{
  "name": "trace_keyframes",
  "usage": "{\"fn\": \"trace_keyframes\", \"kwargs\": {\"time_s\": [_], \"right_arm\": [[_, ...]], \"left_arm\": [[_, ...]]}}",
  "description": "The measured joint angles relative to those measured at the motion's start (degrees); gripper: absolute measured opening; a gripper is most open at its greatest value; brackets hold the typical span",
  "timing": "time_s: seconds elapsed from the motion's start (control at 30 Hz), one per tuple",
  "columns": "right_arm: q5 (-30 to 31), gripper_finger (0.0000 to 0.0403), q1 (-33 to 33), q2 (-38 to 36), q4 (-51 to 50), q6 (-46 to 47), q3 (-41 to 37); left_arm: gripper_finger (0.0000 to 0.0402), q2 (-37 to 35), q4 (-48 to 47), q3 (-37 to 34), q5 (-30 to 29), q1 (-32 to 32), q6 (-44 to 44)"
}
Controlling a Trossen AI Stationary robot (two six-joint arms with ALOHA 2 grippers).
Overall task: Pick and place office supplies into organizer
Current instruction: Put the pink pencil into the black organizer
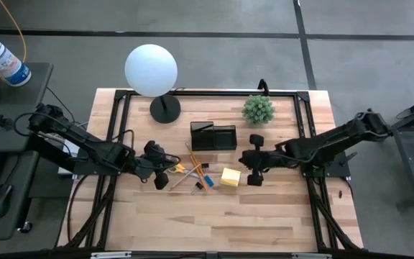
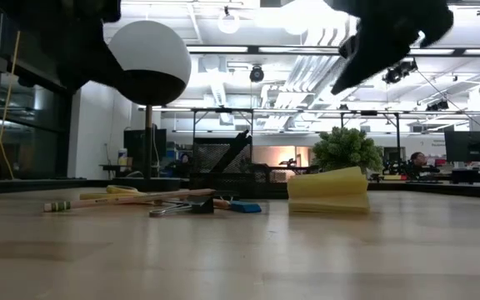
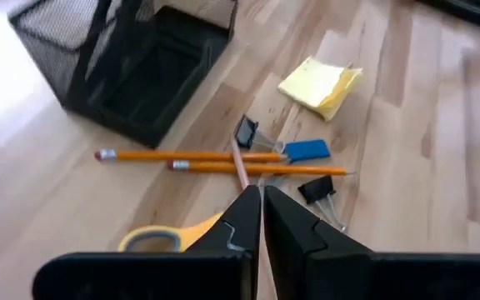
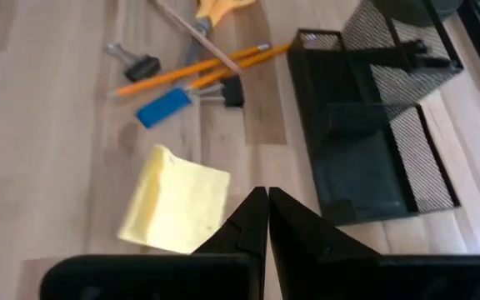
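Note:
The black mesh organizer (image 1: 213,137) stands on the table behind the supplies. In front of it lie two orange pencils (image 3: 190,156), a paler pencil (image 3: 238,162) laid across them, a blue eraser (image 3: 308,150), two black clips (image 3: 247,132), yellow-handled scissors (image 3: 169,237) and a yellow sticky-note pad (image 4: 177,204). My left gripper (image 3: 261,208) hovers shut above the scissors and pencils, at their left. My right gripper (image 4: 267,208) hovers shut above the table just right of the pad. Neither holds anything.
A white globe lamp (image 1: 151,70) on a black base (image 1: 165,109) stands at the far left. A green plant (image 1: 258,109) stands at the far right of the organizer. Black frame rails (image 1: 117,129) run along the table's sides.

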Motion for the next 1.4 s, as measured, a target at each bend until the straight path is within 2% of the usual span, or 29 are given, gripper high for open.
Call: {"fn": "trace_keyframes", "kwargs": {"time_s": [0.3,0.57,0.77,0.87,1.07,1.4], "right_arm": [[-0.02,0.0012,-3.68,0.62,2.40,-3.77,-3.17],[-1.62,0.0012,-7.26,0.77,6.15,-9.84,-3.15],[-5.82,0.0012,-9.69,0.77,6.63,-10.96,-3.15],[-5.84,0.0012,-10.09,0.77,6.63,-10.92,-3.15],[-5.95,0.0012,-9.94,0.77,6.63,-10.13,-3.15],[-6.08,0.0012,-9.94,0.77,6.63,-9.89,-3.13]], "left_arm": [[0.0008,9.72,1.30,-0.04,5.12,0.00,-9.29],[0.0008,17.94,16.60,0.87,6.33,1.33,-10.86],[0.0040,23.76,9.24,7.81,6.87,4.46,-7.42],[0.0066,26.20,4.08,11.30,6.99,5.99,-6.97],[0.0108,30.81,0.88,16.31,8.07,7.60,-7.23],[0.0100,37.14,-9.46,23.60,10.76,7.56,-7.46]]}}
